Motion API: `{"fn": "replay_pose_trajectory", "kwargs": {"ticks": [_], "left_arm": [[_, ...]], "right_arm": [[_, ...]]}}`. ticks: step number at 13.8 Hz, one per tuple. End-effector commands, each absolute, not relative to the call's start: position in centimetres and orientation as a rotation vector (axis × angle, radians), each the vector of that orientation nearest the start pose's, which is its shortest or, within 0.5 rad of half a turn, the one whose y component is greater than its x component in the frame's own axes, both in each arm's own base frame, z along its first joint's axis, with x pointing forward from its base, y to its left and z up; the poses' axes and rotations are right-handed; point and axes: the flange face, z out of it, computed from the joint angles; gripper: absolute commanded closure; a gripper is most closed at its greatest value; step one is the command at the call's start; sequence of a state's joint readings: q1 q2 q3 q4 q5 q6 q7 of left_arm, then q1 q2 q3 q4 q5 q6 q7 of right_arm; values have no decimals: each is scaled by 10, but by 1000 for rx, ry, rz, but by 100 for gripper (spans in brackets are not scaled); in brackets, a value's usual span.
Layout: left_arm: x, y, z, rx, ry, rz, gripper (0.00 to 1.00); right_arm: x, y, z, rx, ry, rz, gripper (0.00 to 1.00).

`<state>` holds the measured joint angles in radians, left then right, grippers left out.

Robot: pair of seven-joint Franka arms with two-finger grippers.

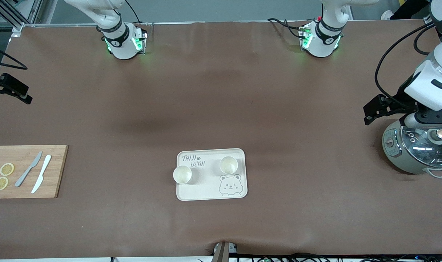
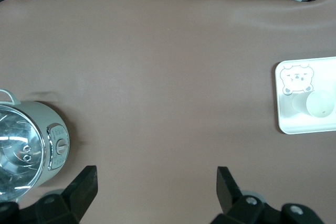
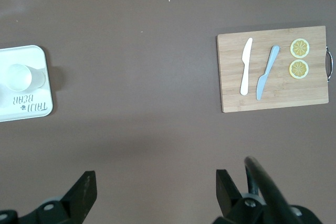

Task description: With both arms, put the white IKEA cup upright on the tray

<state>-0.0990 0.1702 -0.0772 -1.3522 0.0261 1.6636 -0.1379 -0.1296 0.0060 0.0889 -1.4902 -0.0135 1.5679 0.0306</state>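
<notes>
The cream tray (image 1: 206,189) with "TAIJI" lettering lies on the brown table, near the front camera. Two white cups stand upright on it. One cup (image 1: 182,174) is at the rim toward the right arm's end. The other cup (image 1: 228,165) is above the bear drawing. My left gripper (image 1: 373,109) is open and empty, up beside a pot at the left arm's end. My right gripper (image 1: 17,92) is open and empty, at the right arm's end. The left wrist view shows the tray (image 2: 307,124) and one cup (image 2: 320,103). The right wrist view shows the tray (image 3: 21,56) and one cup (image 3: 18,77).
A grey pot with a glass lid (image 1: 417,149) stands under the left arm and shows in the left wrist view (image 2: 26,150). A wooden cutting board (image 1: 53,171) with two knives and two lemon slices lies at the right arm's end, also in the right wrist view (image 3: 231,77).
</notes>
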Motion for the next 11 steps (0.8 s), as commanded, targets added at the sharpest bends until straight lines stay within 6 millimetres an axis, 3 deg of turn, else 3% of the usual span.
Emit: {"fn": "replay_pose_trajectory", "kwargs": {"ticks": [1,11], "left_arm": [[604,-101,643,-3135,70,-237,0],[606,-101,640,-3137,48,-225,0]], "right_arm": [[557,-22,663,-3155,101,-109,0],[557,-22,663,-3155,101,-109,0]]}}
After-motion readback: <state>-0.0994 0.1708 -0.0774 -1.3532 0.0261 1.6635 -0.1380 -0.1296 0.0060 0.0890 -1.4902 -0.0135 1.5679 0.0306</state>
